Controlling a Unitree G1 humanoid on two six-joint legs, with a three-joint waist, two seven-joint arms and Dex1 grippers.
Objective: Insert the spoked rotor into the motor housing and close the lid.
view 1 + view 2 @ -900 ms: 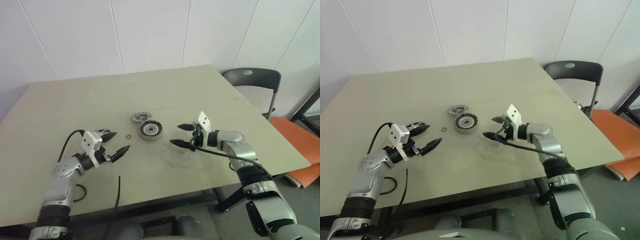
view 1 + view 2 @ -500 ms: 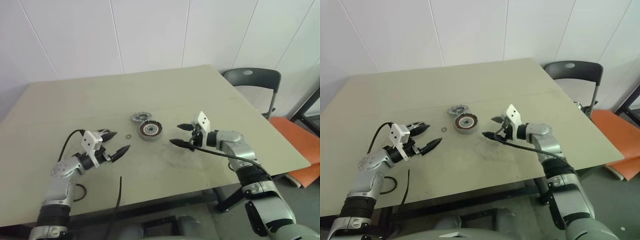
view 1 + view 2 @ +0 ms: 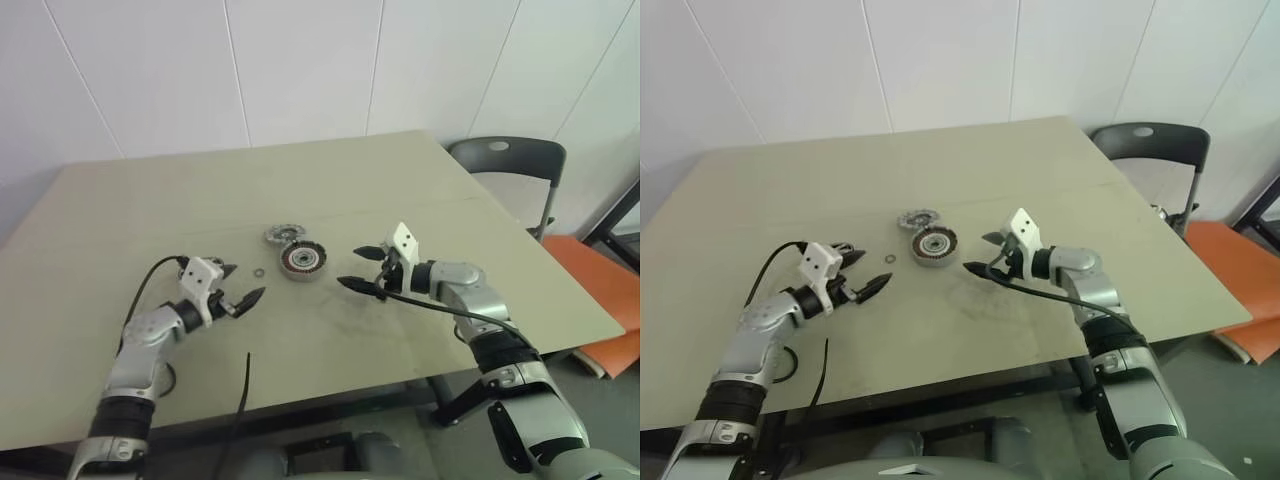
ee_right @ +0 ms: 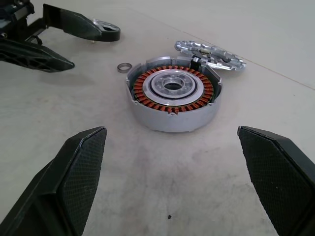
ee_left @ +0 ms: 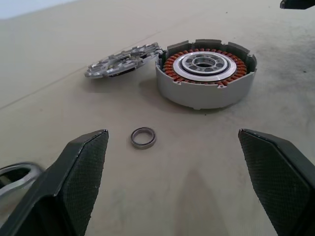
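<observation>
- Left eye view: the left gripper [image 3: 238,283] has come forward toward the parts since the earlier frames and now sits just beside the small ring [image 3: 259,272], its fingers spread wide and holding nothing.
- The right gripper [image 3: 362,268] has kept its place near the motor housing [image 3: 301,260], its fingers also spread and empty.
- That advance suggests the left arm is starting its approach for a pick; no part has been lifted yet, so the task looks barely begun.
- The lid lies on the table [image 3: 150,200] behind the housing, its edge touching the housing's rim.
- The left wrist view shows what the head views cannot: the lid [image 5: 123,60] rests tilted against the housing [image 5: 205,73], whose copper windings and dark centre are open to view.
- The right wrist view shows a flat silvery piece [image 4: 102,23] lying beside the left gripper's fingers; it is the spoked rotor.
</observation>
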